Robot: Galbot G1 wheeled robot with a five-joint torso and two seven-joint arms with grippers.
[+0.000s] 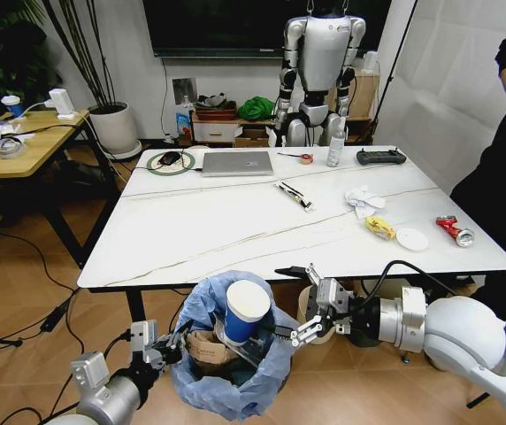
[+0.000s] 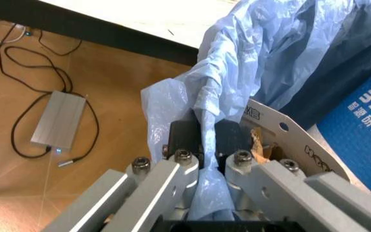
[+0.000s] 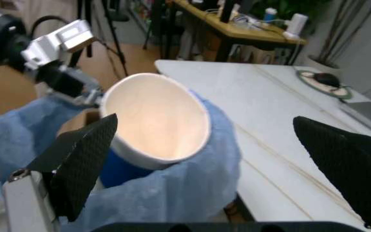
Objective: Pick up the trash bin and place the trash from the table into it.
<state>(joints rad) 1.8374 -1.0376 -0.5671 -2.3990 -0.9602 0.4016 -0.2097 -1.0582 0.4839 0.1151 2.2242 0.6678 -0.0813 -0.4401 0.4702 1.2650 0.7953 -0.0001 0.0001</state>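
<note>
The trash bin (image 1: 226, 372), lined with a crinkled light-blue bag (image 2: 269, 48), hangs in front of the table's (image 1: 200, 235) near edge. My left gripper (image 1: 169, 345) (image 2: 205, 159) is shut on its rim and bag. Inside stand a blue paper cup (image 1: 244, 312) (image 3: 156, 121) (image 2: 359, 130) and a brown cardboard box (image 1: 204, 347) (image 2: 282, 140). My right gripper (image 1: 299, 305) (image 3: 211, 159) is open just beside the cup, with its fingers (image 3: 82, 169) spread wide. On the table's right part lie a crumpled tissue (image 1: 359, 199), a yellow wrapper (image 1: 379, 227), a white lid (image 1: 411, 239), a red can (image 1: 455, 232) and a packet (image 1: 295, 196).
A laptop (image 1: 237, 162), a bottle (image 1: 335, 146), a controller (image 1: 381, 157) and a mouse on a round pad (image 1: 171, 160) line the table's far edge. A humanoid robot (image 1: 319, 62) stands behind it, a person (image 1: 501, 186) at the right, a wooden desk (image 1: 23, 142) at the left. A power brick (image 2: 58, 120) and cables lie on the floor.
</note>
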